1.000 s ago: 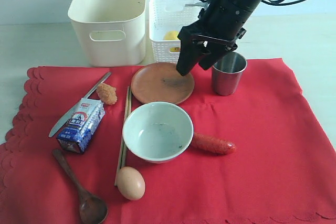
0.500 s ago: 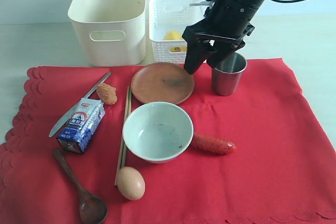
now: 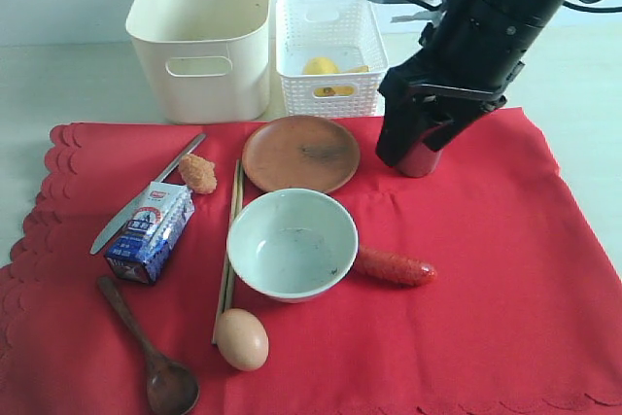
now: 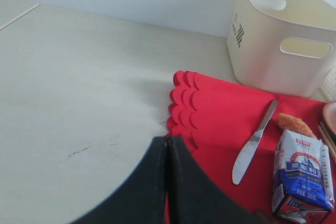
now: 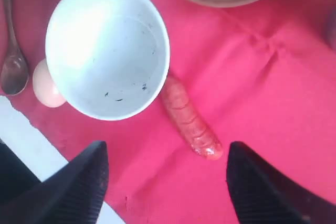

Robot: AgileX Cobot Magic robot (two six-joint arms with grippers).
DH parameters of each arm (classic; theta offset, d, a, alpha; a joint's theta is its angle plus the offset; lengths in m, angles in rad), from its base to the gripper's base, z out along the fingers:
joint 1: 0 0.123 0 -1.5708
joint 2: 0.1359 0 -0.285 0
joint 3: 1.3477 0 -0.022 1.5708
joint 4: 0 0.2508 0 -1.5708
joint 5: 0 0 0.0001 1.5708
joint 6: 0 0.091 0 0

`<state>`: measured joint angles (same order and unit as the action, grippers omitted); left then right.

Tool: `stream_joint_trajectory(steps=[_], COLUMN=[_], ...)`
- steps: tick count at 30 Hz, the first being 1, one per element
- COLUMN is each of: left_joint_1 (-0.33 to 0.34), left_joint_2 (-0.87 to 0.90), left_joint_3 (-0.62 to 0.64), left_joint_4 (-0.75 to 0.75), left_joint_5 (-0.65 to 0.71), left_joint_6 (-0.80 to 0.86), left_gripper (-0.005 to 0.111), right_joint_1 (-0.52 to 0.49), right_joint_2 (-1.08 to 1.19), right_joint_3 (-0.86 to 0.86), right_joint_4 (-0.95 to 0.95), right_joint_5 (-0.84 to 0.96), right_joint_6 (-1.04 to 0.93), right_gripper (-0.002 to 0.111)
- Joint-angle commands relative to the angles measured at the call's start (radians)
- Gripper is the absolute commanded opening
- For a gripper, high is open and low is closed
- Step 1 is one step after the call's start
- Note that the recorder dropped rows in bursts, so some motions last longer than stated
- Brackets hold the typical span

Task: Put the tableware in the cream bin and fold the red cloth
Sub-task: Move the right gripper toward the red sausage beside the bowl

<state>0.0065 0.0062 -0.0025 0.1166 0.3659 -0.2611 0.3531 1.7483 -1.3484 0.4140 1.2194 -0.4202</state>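
Exterior view, red cloth (image 3: 486,269) with scalloped edges spread flat, cream bin (image 3: 199,55) behind it, left wrist view, left gripper (image 4: 167,177) fingers pressed together at cloth edge, right wrist view, right gripper (image 5: 165,182) fingers wide apart near white bowl (image 5: 107,48)

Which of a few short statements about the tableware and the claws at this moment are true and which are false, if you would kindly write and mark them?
1. The white bowl sits on the red cloth. True.
2. The egg lies inside the white bowl. False: it lies on the red cloth, outside the bowl.
3. The right claw is open and holds nothing. True.
4. The left claw grips the knife. False: it is shut on nothing, and the knife lies on the red cloth beside the milk carton.
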Motion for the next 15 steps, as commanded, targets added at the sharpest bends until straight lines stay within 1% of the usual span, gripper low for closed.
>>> stream_joint_trajectory(steps=[1, 8, 12, 15], left_joint_1=[-0.007, -0.007, -0.007, -0.007], left_joint_2=[-0.006, -0.006, -0.006, -0.006], left_joint_3=[0.003, 0.003, 0.003, 0.003], left_joint_4=[0.005, 0.005, 0.005, 0.005], left_joint_5=[-0.005, -0.005, -0.005, -0.005], left_joint_6=[0.003, 0.003, 0.003, 0.003], left_gripper=[0.000, 0.000, 0.000, 0.000], right_joint_1=[-0.004, -0.004, -0.004, -0.004], right_joint_2=[-0.074, -0.152, -0.170, -0.168], right_joint_3=[0.082, 0.207, 0.267, 0.315], right_joint_4=[-0.007, -0.007, -0.005, -0.003], right_joint_5=[-0.023, -0.052, -0.091, -0.158], right_joint_6=[-0.034, -0.092, -0.186, -0.268], right_gripper=[0.062, 0.062, 0.062, 0.062])
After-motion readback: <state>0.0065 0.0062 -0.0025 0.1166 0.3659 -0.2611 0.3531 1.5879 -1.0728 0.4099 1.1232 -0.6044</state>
